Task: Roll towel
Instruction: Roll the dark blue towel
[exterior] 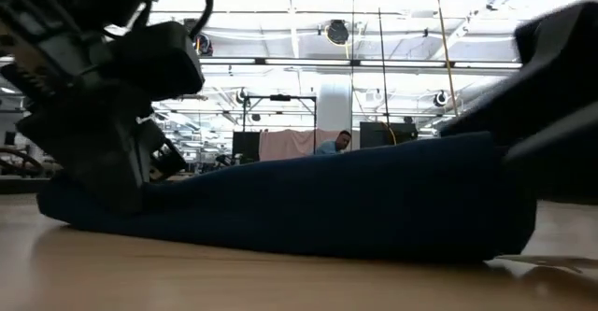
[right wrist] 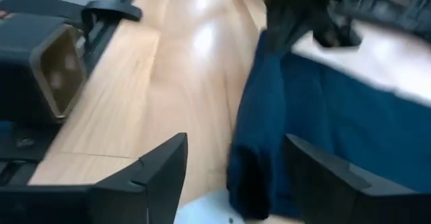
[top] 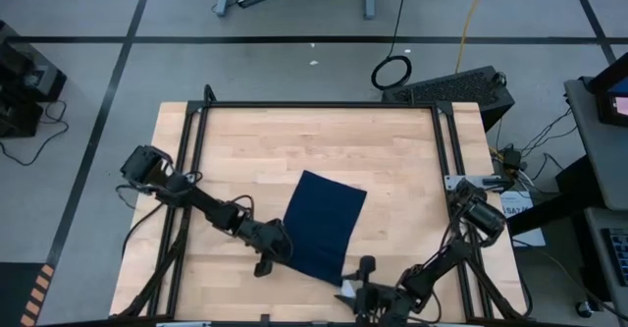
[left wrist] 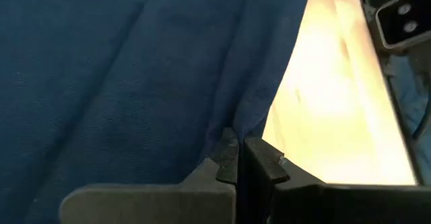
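Observation:
The dark navy towel (top: 320, 225) lies spread on the wooden table (top: 245, 140), turned slightly askew. In the low view the towel (exterior: 327, 208) shows as a low dark mound. My left gripper (top: 274, 254) is at the towel's near left corner, shut on its edge. My right gripper (top: 361, 280) is at the near right corner, open. In the right wrist view the right gripper (right wrist: 232, 167) has that corner (right wrist: 250, 173) between its fingers, with a bit of white (right wrist: 202, 207) beside the corner. I cannot tell whether the fingers touch the cloth. My left gripper pinches the towel's left edge (left wrist: 234, 131) near the near left corner between its two fingertips (left wrist: 227, 162). The cloth gathers into creases that run away from the pinch. The fingers come at it low, from the table's left. The rest of the towel lies on the table.
A black metal frame (top: 314, 105) runs around the table top, with rails along the left (top: 186, 170) and right (top: 449, 150). Bare wood lies beyond the towel's far edge (top: 294, 136). Beyond the table, a person (exterior: 338, 143) shows far back in the room.

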Available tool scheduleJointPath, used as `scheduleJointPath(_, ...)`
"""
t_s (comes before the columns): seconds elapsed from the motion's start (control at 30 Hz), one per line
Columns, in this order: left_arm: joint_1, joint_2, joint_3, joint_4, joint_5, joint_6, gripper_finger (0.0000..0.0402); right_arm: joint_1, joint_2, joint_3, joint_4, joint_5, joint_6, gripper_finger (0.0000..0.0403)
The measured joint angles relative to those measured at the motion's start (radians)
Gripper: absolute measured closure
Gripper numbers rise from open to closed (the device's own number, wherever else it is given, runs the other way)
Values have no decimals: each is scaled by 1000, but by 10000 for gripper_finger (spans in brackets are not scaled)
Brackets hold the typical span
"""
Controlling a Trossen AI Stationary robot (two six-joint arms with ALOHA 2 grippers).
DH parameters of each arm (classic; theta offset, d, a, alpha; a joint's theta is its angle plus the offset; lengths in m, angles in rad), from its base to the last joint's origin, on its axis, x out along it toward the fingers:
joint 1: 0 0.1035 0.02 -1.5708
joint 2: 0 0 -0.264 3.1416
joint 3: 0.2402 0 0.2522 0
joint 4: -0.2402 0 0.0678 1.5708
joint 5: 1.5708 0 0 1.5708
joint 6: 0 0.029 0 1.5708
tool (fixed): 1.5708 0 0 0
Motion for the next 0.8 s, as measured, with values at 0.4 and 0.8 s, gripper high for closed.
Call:
scheduleJointPath(0.4,84,0,0,4,143,-153,396,6,4,2,72,-17,-245,176)
scheduleJointPath(0.8,130,0,0,7,182,-240,397,-87,4,2,80,-77,-257,210)
